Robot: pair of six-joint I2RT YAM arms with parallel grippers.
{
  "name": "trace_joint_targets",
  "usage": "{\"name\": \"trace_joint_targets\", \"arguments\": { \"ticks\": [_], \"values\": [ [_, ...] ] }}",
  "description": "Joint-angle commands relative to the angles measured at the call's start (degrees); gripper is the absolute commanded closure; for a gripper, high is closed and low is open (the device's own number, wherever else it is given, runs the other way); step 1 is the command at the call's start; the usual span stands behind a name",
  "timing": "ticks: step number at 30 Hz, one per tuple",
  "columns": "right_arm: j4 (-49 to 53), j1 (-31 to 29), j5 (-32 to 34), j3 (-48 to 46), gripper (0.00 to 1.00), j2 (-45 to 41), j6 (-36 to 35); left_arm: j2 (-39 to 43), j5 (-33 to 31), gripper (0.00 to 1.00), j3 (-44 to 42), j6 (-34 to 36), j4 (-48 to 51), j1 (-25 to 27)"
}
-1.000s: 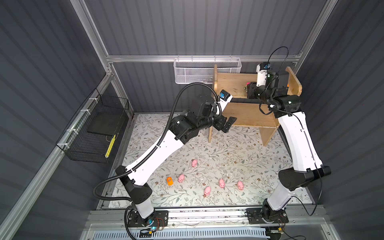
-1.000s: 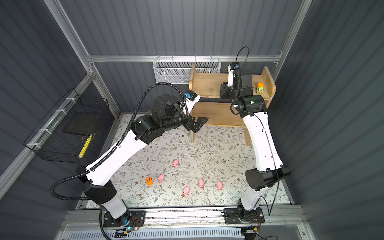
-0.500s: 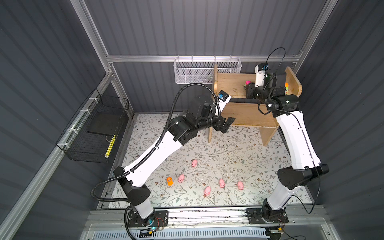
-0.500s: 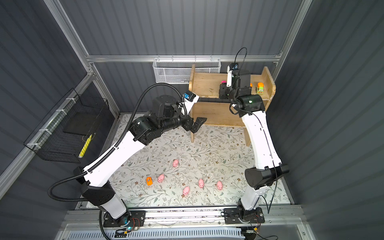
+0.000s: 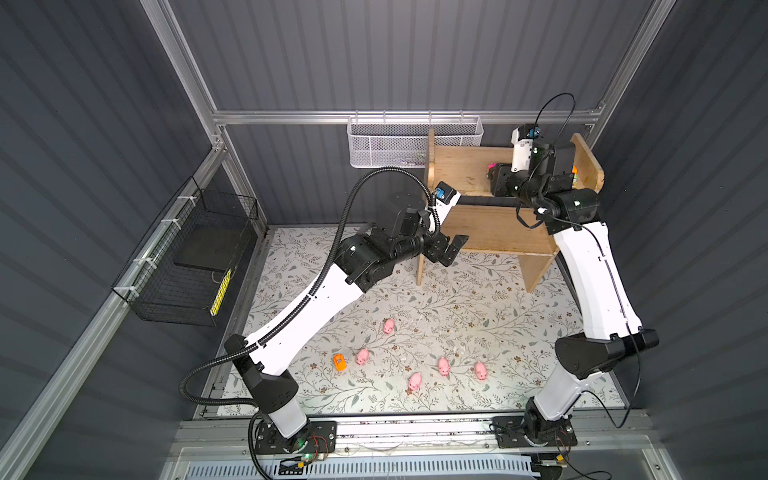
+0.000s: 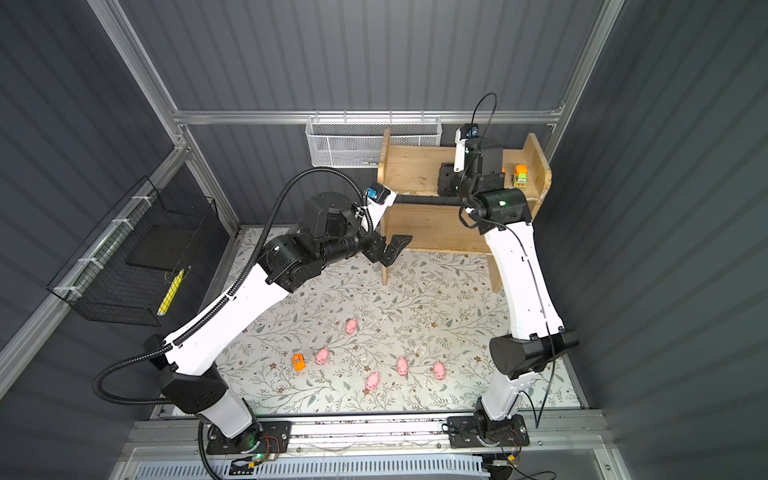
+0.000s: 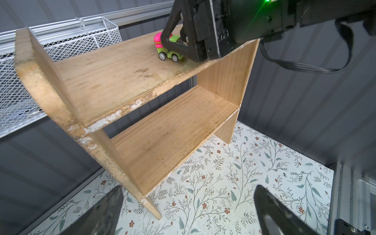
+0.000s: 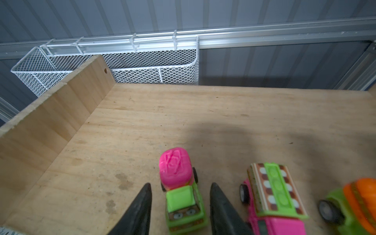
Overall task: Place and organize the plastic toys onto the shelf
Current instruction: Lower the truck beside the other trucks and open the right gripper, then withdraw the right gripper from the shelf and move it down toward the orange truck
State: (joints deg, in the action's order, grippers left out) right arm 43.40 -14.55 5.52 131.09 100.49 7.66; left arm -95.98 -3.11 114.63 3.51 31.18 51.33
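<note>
Now that my right fingers [image 8: 140,209] have let go of the green-pink truck [image 8: 181,193], it stands free on the shelf [image 8: 142,122], top tier, 9 o'clock of the pink bus [image 8: 274,203]. Left fingers [image 7: 101,213] spread wide, empty. Five pigs [image 5: 388,326] + orange car [image 5: 339,361] wait on the surface [image 5: 457,299], approx 7 o'clock of shelf.

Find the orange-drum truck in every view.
Top view: orange-drum truck, a sliver behind the right arm, at the right end of the shelf.
Top view: orange-drum truck, plain on the top tier, by the right side panel.
Left wrist: not in it; the right arm hides it.
Right wrist: orange-drum truck, partly cut off, beside the pink truck.
Landmark: the shelf's top tier, in all four.
</note>
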Motion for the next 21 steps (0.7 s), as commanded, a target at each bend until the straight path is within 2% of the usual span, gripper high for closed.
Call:
{"name": "trace_joint_targets", "arguments": {
  "ticks": [1,8,12,17,21],
  "values": [
    [0.4,0.3,-1.7,2.1,0.49,-0.1,1.2,2.6,-0.8,0.00,-0.3,1.3,-0.8,0.1],
    [0.4,0.2,-2.4,3.5,0.42,-2.0,1.8,3.9,-1.6,0.00,-1.5,1.3,-0.9,0.1],
    [-0.2,-0.9,-1.8,0.9,0.38,-5.2,1.9,5.9,-2.2,0.00,-3.9,0.3,-1.6,0.1],
    [-3.0,-4.0,0.9,-8.7,0.33,-13.1,1.5,10.6,-4.8,0.00,-10.6,-2.0,-3.0,0.1],
    [-6.8,-7.7,3.9,-19.1,0.29,-20.3,1.2,16.8,-9.0,0.00,-19.8,-4.5,-4.7,0.1]
  ]
}}
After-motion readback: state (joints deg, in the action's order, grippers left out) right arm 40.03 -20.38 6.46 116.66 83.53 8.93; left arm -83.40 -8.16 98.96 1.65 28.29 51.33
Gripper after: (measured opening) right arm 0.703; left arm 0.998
